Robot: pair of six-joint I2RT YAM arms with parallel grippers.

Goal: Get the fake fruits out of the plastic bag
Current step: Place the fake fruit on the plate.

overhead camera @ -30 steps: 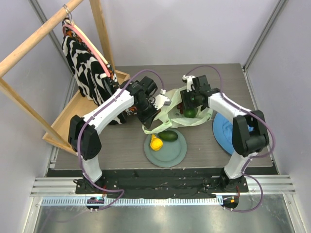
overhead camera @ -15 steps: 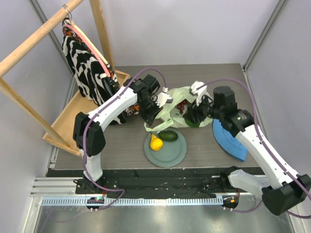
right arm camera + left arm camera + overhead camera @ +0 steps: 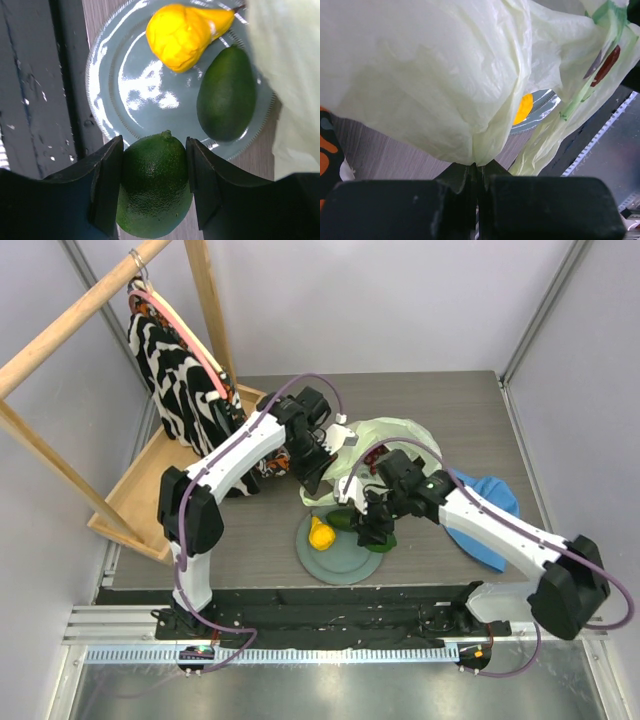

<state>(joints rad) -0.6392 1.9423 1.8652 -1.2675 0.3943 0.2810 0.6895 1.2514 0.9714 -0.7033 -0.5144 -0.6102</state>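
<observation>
While plate holds yellow pear, avocado, right end effector grips lime.

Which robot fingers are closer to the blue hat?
Right. The right fingers hold the round green fruit at the plate's edge, on the side toward the blue hat. The left fingers pinch the plastic bag, farther from it.

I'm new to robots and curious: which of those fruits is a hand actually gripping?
The round green one, clamped in the right hand. The yellow pear and the long dark green fruit lie loose on the plate.
</observation>
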